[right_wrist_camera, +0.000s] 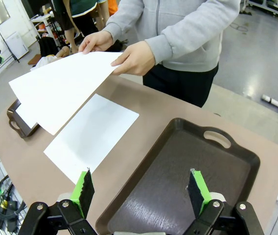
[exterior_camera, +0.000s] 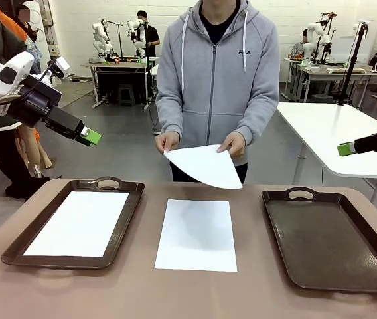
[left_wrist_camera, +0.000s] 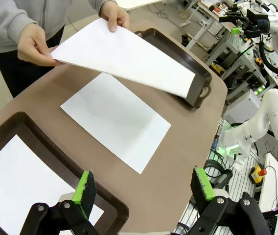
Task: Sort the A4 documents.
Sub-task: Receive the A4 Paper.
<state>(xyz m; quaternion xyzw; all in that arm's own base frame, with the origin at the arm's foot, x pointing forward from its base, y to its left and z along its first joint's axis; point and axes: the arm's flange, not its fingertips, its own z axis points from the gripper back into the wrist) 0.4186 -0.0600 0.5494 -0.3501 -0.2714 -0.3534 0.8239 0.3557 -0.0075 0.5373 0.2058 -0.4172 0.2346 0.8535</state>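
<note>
— While the person (exterior_camera: 216, 73) holds one sheet (exterior_camera: 205, 166) up by its far edge in both hands (exterior_camera: 231, 143), I've got nothing gripped. The left pincer (exterior_camera: 89, 137) hangs high over the left tray (exterior_camera: 14, 251) with its jaws wide apart. The right pincer (exterior_camera: 346, 149) is just as wide, high over the right tray (exterior_camera: 328, 242).

— Where's the rest of the paper?

— A tray sheet (exterior_camera: 79, 222) lies flat in the left tray. A middle sheet (exterior_camera: 196, 234) lies flat on the bare bench (exterior_camera: 175, 292) between the trays. The right tray holds nothing.

— So what worries you?

— First, the held sheet. It droops toward me, with its low corner hanging above the far end of the middle sheet. If I take it from the person, I'm closing pads near fingers on paper that bends away, so I'd expect a crease or a missed pinch.

— And the flat one?

— Worse, I reckon. It hugs the bench with no lifted edge to get under. Coming straight down, the pads would likely skid and buckle it, or shove it against a tray rim.

— Anything else?

— If both arms go for the middle, they could meet there. Every sheet also looks blank from here, so I can't tell which tray is right for any of them. A wrong drop is possible.
</note>
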